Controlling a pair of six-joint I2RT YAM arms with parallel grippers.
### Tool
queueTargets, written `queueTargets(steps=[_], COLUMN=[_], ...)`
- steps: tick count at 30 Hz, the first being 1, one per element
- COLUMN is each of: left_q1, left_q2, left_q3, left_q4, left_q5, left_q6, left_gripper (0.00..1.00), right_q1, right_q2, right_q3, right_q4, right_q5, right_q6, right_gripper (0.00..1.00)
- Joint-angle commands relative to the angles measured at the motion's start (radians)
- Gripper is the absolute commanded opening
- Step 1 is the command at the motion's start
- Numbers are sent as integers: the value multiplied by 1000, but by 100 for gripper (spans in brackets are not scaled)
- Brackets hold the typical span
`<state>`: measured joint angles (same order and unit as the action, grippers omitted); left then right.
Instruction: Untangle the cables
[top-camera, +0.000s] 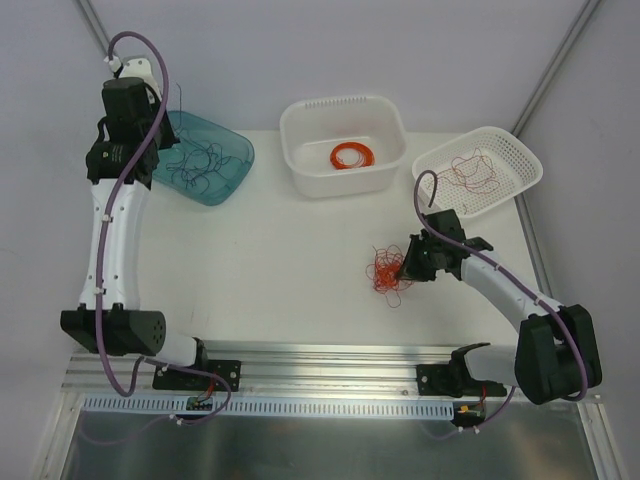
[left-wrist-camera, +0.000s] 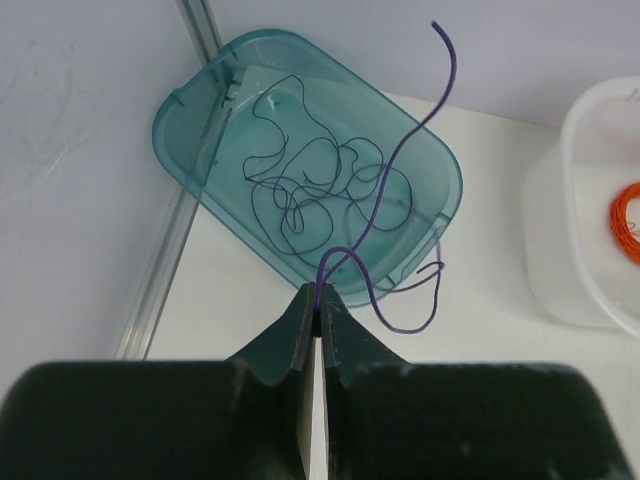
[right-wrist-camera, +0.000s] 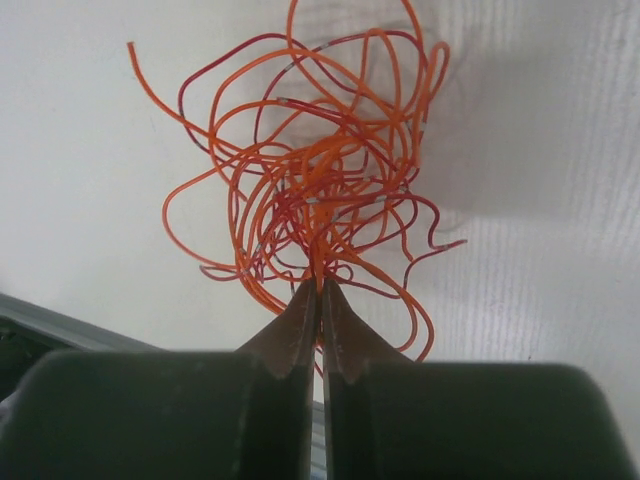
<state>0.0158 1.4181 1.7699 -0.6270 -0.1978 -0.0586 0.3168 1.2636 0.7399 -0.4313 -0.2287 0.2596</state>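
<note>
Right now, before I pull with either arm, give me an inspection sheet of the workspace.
Surface: white table, no spills seen.
Job's things: wire tangle of orange and dark red on the table; dark wire loose in the teal tray; red strands in the perforated basket.
Clutter: wound orange coil in the white tub.
Grippers: left gripper shut on a dark purple strand by the teal tray; right gripper shut on the wire tangle.
Cables: purple arm cables looped on both arms.
Surroundings: aluminium rail at the near edge; white walls.
</note>
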Motion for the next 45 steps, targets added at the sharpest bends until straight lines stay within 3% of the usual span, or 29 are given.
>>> queueTargets(steps=[1, 9, 15, 16, 17, 19, 20, 22, 33, 45], left_q1=[44, 85, 127, 134, 144, 159, 162, 164, 119, -200], left_q2=[118, 442, 651, 694, 712, 742, 740, 713, 422, 90], left_q3=[124, 367, 448, 448, 447, 436, 424, 379, -4, -521], left_q4=[1, 4, 9, 10, 10, 9, 10, 13, 29, 142], left_q5=[64, 182, 247, 277, 303, 401, 417, 429, 569, 644], left_q6=[-18, -20, -87, -99, -109, -159, -177, -208, -245, -248], left_gripper=[0, 0, 4, 9, 31, 59, 79, 85, 89, 87], right_q1=[8, 13, 33, 34, 42, 50, 57, 70, 156, 225], right_q2=[-29, -7, 36, 40, 45, 59, 65, 83, 152, 204], right_q3=[42, 114, 173, 177, 188, 197, 211, 228, 317, 300], right_q4=[12, 12, -14, -20, -21, -24, -26, -32, -1, 276], right_q5=[-86, -179, -205, -204, -207, -212, -213, -212, -215, -287], right_q6=[-34, -63, -102, -103, -106, -111, -115, -126, -125, -19], right_gripper=[1, 1, 1, 1, 1, 1, 1, 1, 1, 1])
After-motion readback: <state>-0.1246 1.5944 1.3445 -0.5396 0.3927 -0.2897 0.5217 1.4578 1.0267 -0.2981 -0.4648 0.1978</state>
